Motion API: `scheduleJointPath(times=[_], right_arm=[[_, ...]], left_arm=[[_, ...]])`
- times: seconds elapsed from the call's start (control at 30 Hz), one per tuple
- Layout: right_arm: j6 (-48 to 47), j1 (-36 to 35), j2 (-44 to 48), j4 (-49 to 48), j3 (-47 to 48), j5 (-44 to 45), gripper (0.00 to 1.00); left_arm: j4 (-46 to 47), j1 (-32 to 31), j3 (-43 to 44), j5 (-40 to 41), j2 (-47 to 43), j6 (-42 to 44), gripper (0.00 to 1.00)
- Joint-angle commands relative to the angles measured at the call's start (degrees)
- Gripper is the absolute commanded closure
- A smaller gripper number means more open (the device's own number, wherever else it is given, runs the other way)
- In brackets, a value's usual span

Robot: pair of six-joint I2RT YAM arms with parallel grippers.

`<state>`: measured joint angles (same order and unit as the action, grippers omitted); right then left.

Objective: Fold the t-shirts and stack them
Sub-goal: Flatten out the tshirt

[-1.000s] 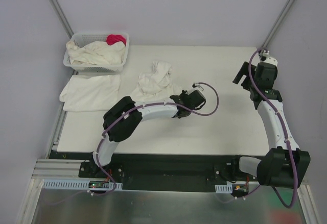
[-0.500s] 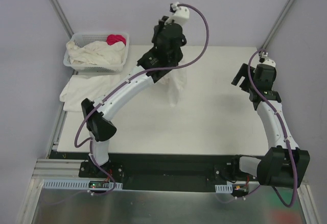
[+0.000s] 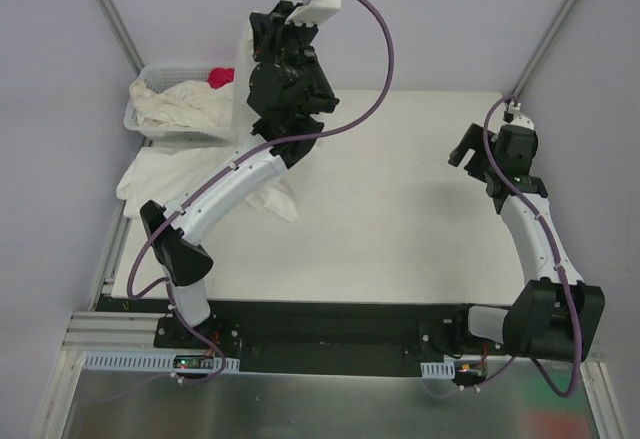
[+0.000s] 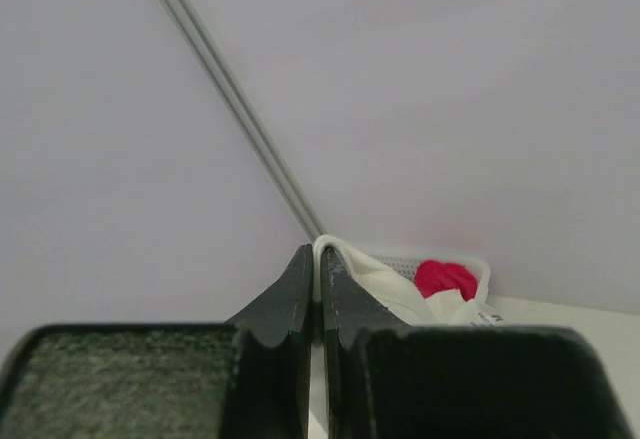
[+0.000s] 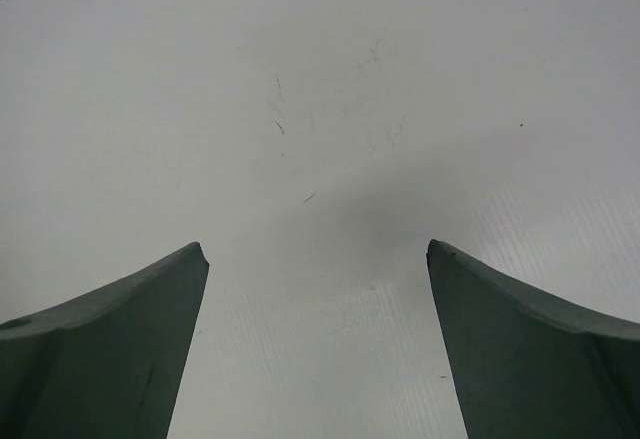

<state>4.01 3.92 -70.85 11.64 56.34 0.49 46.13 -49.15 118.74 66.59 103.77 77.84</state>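
My left gripper (image 3: 256, 37) is raised high above the back left of the table and is shut on an edge of a white t-shirt (image 3: 278, 194). The shirt hangs down behind the arm, and its lower end lies on the table. In the left wrist view the fingers (image 4: 300, 289) pinch a thin fold of the shirt (image 4: 335, 251). A folded t-shirt (image 3: 150, 174) lies flat at the table's left edge. More cream shirts (image 3: 185, 107) fill the basket. My right gripper (image 3: 470, 157) is open and empty over the right side of the table, and in the right wrist view (image 5: 318, 259) it frames bare table.
A white lattice basket (image 3: 140, 129) stands at the back left corner and holds a pink-red cloth (image 3: 222, 77); the cloth also shows in the left wrist view (image 4: 445, 277). A metal frame pole (image 3: 110, 14) rises behind the basket. The white table (image 3: 400, 229) ends near the arm bases.
My left arm has lifted the crumpled shirt off the middle of the table, raised it high and swung it back and to the left. The right arm has barely moved.
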Motion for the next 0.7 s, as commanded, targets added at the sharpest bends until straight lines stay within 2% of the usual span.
scheduleJointPath(times=[0.0, 0.27, 0.4, 0.6, 0.67], right_arm=[[2.1, 0.2, -0.8, -3.8, 0.0, -4.6, 0.06], [0.8, -3.4, -5.2, -5.2, 1.7, -9.6, 0.06], [-0.3, -6.3, -9.8, -3.5, 4.7, -13.1, 0.06], [-2.1, -11.3, -15.6, -1.4, 8.1, -13.1, 0.07], [-2.1, -11.7, -16.4, -1.4, 8.4, -13.2, 0.07]], left_arm=[[-2.0, -0.2, -1.7, -0.4, -4.1, -5.1, 1.0], [-2.2, -0.9, 9.9, -1.5, 3.4, 2.6, 1.0], [-6.9, -2.7, 17.9, -3.3, 5.5, 2.8, 1.0], [-8.4, -6.0, 17.5, -4.4, 2.4, 1.4, 1.0], [-4.9, -8.6, 16.5, -5.2, 0.6, 4.2, 1.0]])
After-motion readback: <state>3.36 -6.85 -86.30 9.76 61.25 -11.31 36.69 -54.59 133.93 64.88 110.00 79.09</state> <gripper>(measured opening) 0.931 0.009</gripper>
